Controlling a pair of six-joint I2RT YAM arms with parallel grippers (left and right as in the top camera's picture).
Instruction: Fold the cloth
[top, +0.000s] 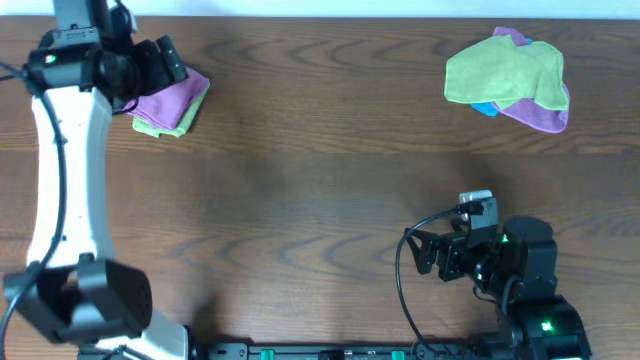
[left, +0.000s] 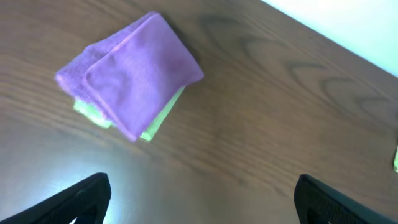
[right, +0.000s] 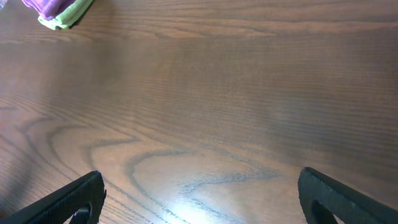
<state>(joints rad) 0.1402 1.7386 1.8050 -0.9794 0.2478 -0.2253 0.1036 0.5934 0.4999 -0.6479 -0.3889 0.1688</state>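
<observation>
Cloth count, read from the claws out. Left claw (left: 202, 194): fingers spread wide, nothing between them, hovering just short of a folded purple cloth (left: 134, 78). That one lies squared off on top of a folded green cloth (left: 163, 117), the two making a neat stack at the far left corner of the desk (top: 320, 170). Right claw (right: 202, 190): also spread and empty, low over bare wood at the near right, well apart from any fabric.

Far right corner: a loose heap (top: 508, 80), with a crumpled green cloth (top: 490, 72) on top, a purple piece (top: 545, 112) showing at its right edge, and a sliver of a blue piece (top: 484, 108) underneath. No clean edges there; none of it looks folded.

Judgement: two pieces are finished and stacked and the heap is untouched, so the job looks partly done, perhaps near halfway. How many pieces the heap holds I cannot tell for certain; three colours show. Neither claw is over it.
</observation>
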